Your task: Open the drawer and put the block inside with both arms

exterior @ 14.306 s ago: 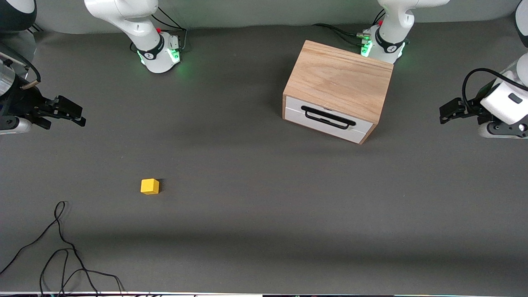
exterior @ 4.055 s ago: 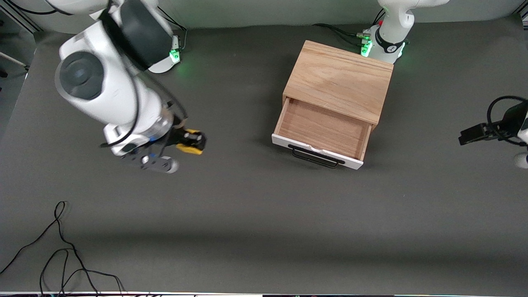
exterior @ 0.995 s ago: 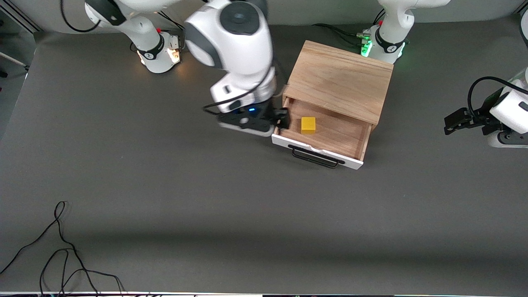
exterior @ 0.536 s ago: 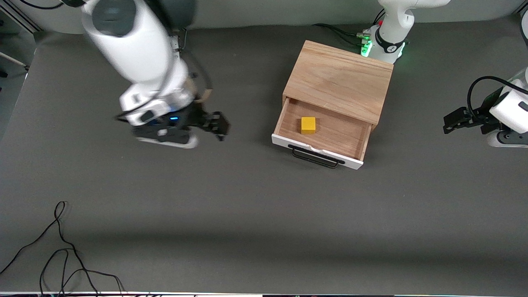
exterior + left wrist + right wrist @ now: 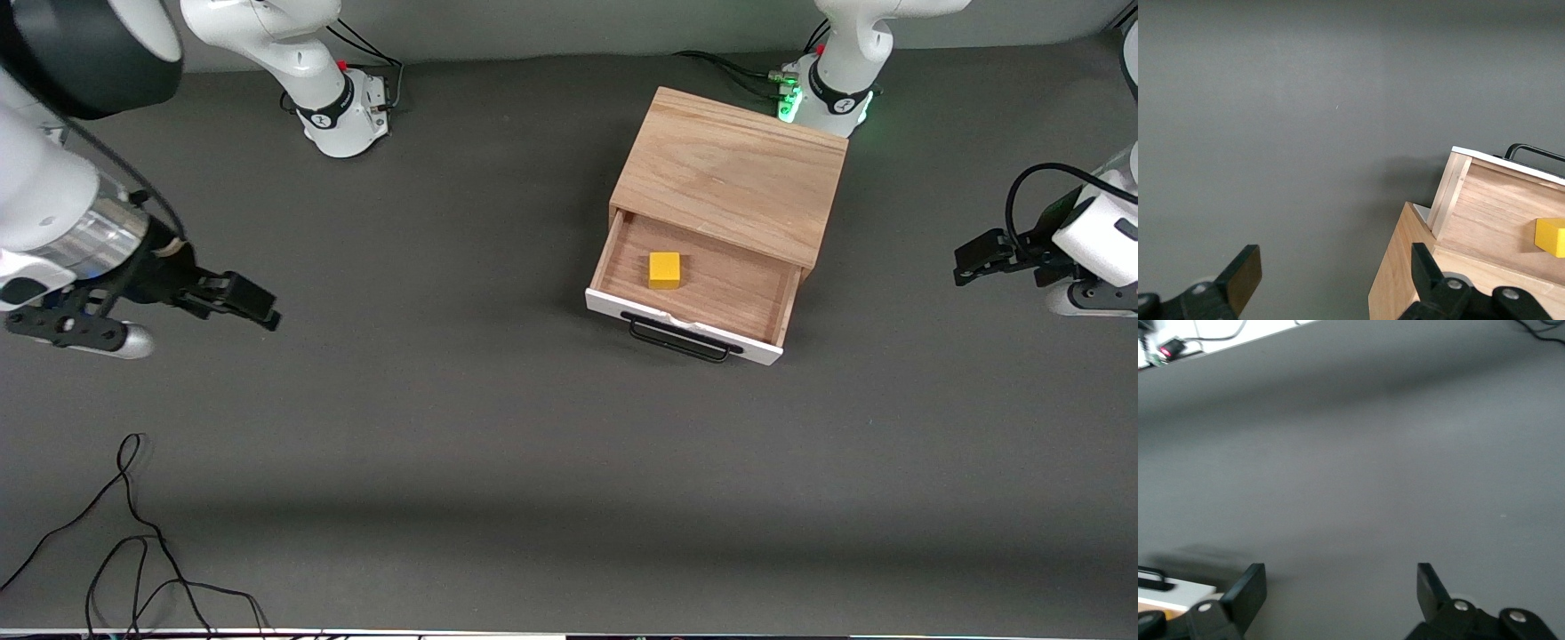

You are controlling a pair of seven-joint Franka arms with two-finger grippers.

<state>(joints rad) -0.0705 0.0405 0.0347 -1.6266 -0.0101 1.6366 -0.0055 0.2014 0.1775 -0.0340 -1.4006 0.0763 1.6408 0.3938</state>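
Observation:
The wooden cabinet [image 5: 731,173] stands near the left arm's base. Its white-fronted drawer [image 5: 683,327] with a black bar handle [image 5: 680,338] is pulled open. The yellow block [image 5: 664,269] lies on the drawer's wood floor; it also shows in the left wrist view [image 5: 1550,237]. My right gripper [image 5: 253,307] is open and empty over bare table at the right arm's end. My left gripper [image 5: 969,258] is open and empty at the left arm's end, beside the cabinet. In its wrist view one finger shows by the cabinet's corner [image 5: 1405,280].
A loose black cable [image 5: 133,533] lies on the grey mat at the corner nearest the front camera, at the right arm's end. Both arm bases [image 5: 342,107] stand along the farthest edge of the table.
My right gripper has let the block go in the drawer and swung away from the cabinet to the right arm's end of the table. The left arm has moved only slightly.

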